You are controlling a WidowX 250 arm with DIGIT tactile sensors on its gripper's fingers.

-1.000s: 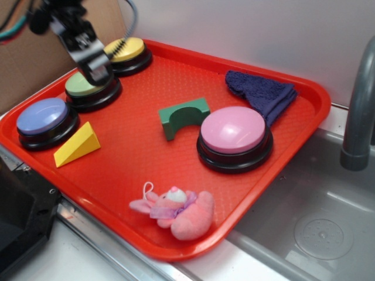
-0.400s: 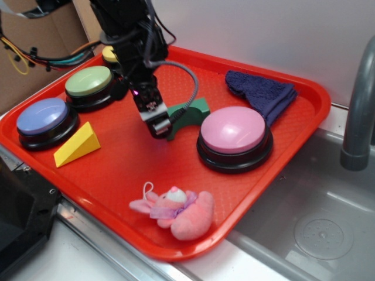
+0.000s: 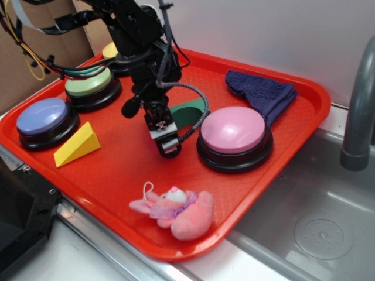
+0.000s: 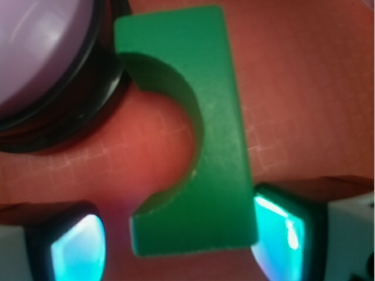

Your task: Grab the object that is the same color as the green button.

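The object is a small dark green block [image 4: 217, 134] with a half-round arch cut in its front side. It lies flat on the red tray [image 3: 117, 175], close to the pink button [image 4: 41, 52]. In the exterior view the block [image 3: 191, 110] shows only partly behind the arm and its cable. My gripper [image 4: 179, 246] is open and straddles the block's near end. The right finger [image 4: 281, 228] is at the block's edge, and a gap shows on the side of the left finger [image 4: 76, 249]. The green button [image 3: 88, 84] stands at the tray's back left, apart from my gripper [image 3: 168, 146].
A pink button [image 3: 234, 132] stands just right of the block. A blue button [image 3: 42, 115] and a yellow wedge [image 3: 76, 145] are at the left. A blue cloth [image 3: 261, 91] lies at the back right, a pink plush [image 3: 176, 211] at the front. A sink [image 3: 316, 222] with a faucet [image 3: 357, 117] is on the right.
The arm has swung from over the green button at the back left to the middle of the tray and come down, so the open fingers now sit around the green block.
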